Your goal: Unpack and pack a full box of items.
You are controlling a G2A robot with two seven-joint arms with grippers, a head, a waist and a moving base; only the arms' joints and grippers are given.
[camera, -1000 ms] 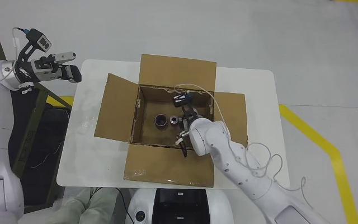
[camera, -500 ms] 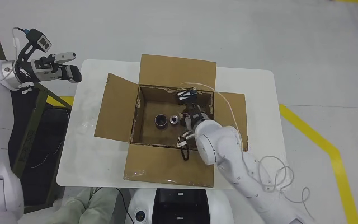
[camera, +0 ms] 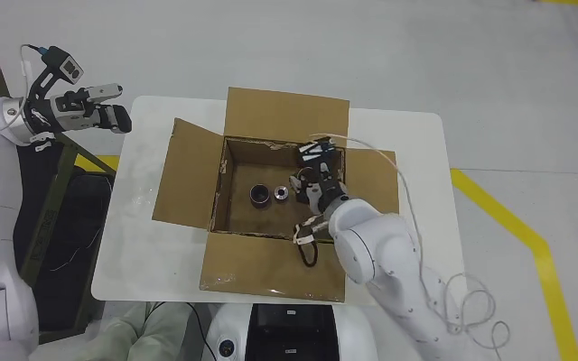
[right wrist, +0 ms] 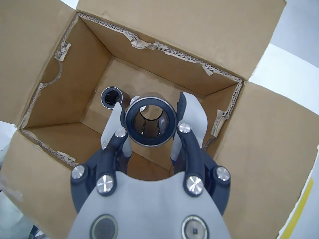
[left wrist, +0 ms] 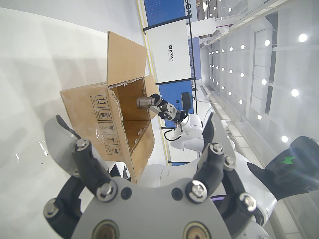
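The box (camera: pixel 218 189) stands with flaps (camera: pixel 287 113) spread outward, mouth open from above; a metal sleeve (camera: pixel 259 193) sits on its floor.

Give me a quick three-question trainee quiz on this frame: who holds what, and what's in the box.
1. True or false: the right gripper is shut on a metal bearing over the open box.
2. Pick one. The left gripper is:
A) open, holding nothing, just off the table corner
B) down inside the box
C) shut on a roll of tape
3. Short answer: what rests on the box floor, apart from the held part?

Key: 1 true; 2 A; 3 a second bearing and a small silvery part.
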